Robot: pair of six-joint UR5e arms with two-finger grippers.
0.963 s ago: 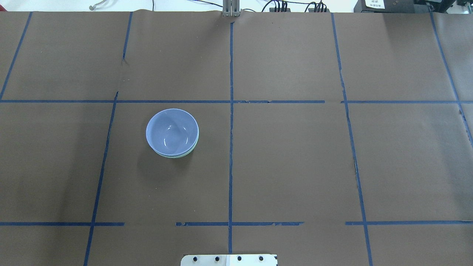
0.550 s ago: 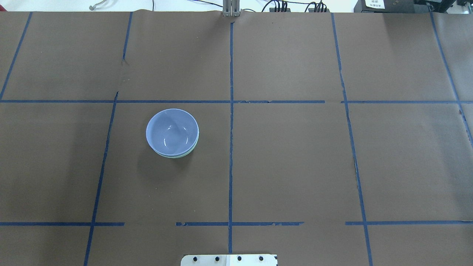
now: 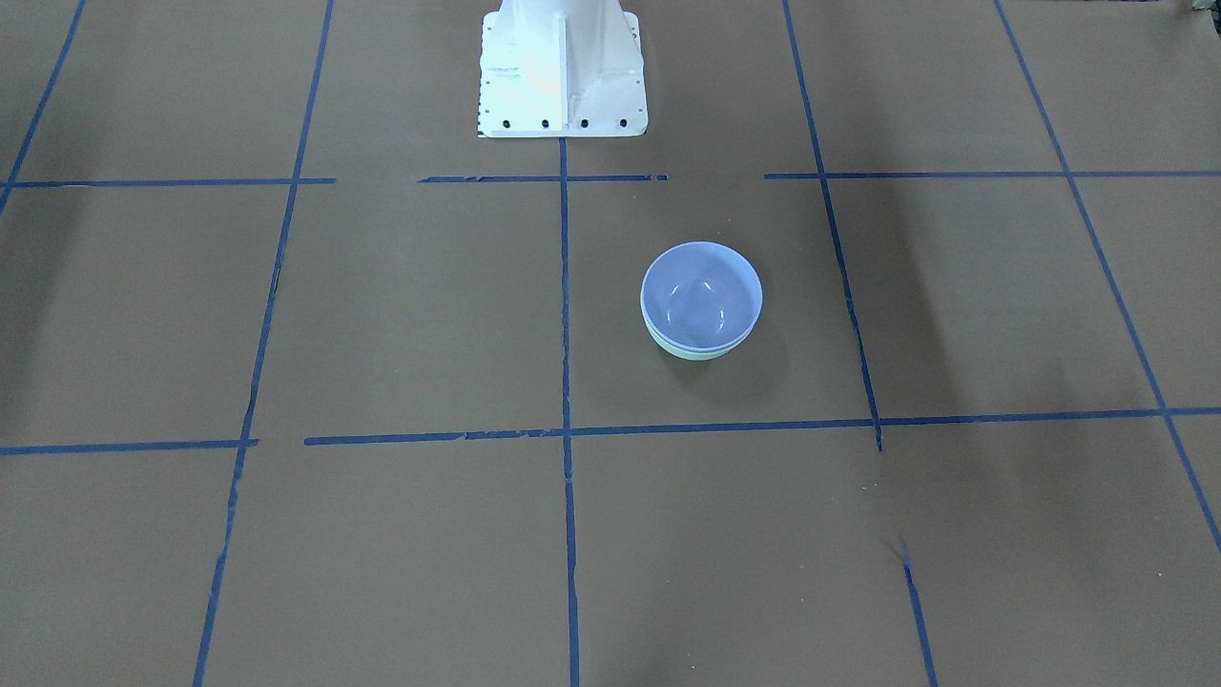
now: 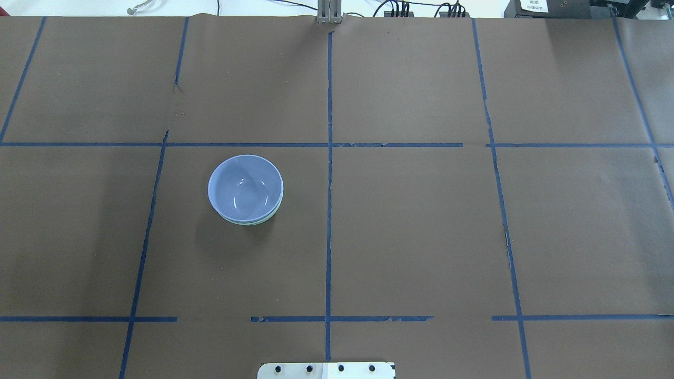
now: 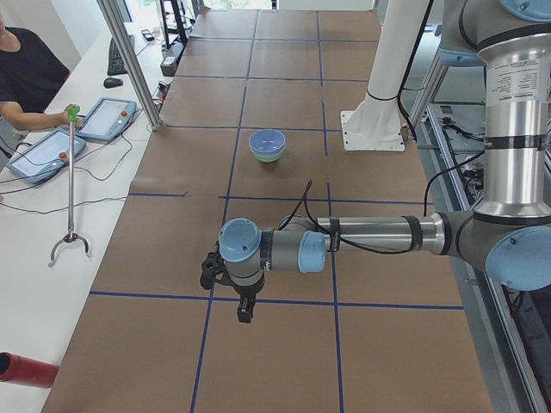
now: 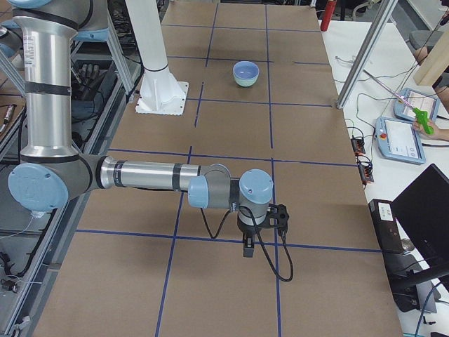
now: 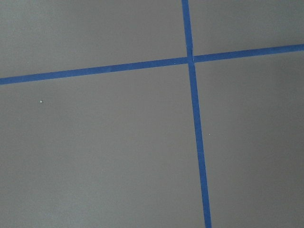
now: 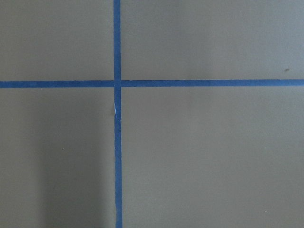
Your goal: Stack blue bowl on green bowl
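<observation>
The blue bowl sits nested inside the green bowl left of the table's middle; only a thin mint rim shows under it. The stack also shows in the front view, blue bowl on green bowl. My left gripper shows only in the exterior left view, far from the bowls near the table's end; I cannot tell whether it is open or shut. My right gripper shows only in the exterior right view, far from the bowls; I cannot tell its state either. Both wrist views show only brown paper and blue tape.
Brown paper with blue tape lines covers the table. The robot's white base stands at the near edge. Operators with tablets sit along the far side, and one holds a grabber stick.
</observation>
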